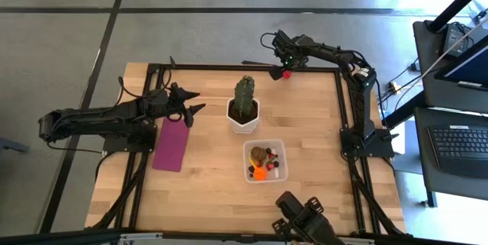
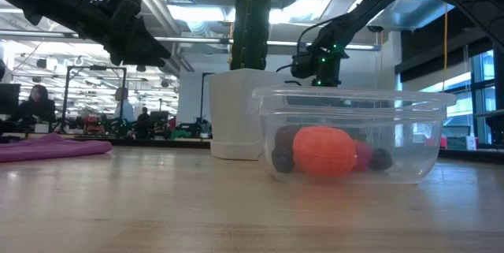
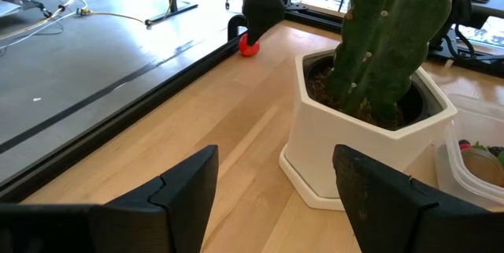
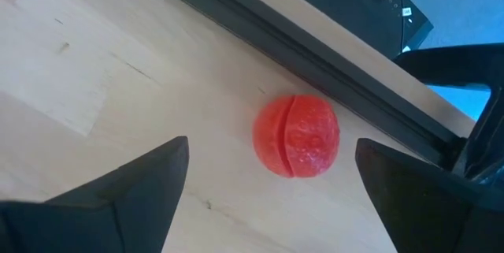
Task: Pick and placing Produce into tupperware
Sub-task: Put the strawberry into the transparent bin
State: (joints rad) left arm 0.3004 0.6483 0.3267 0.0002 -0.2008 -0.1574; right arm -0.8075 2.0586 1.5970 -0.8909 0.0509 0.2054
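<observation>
A small red round produce piece [image 4: 297,136] with a seam down its middle lies on the table at the far edge, next to the black frame rail; it also shows in the high view [image 1: 287,75] and the left wrist view [image 3: 249,46]. My right gripper [image 4: 272,182] is open above it, fingers on either side, touching nothing. The clear tupperware [image 1: 265,161] sits right of centre toward the near edge and holds several pieces, an orange one [image 2: 324,151] at its front. My left gripper [image 1: 194,103] is open and empty, left of the cactus pot.
A green cactus [image 1: 244,96] in a white pot [image 1: 242,119] stands mid-table between the two arms. A flat magenta rectangle [image 1: 171,144] lies at the left. A black frame rail [image 4: 315,56] runs along the far edge just behind the red piece. People show in the room beyond.
</observation>
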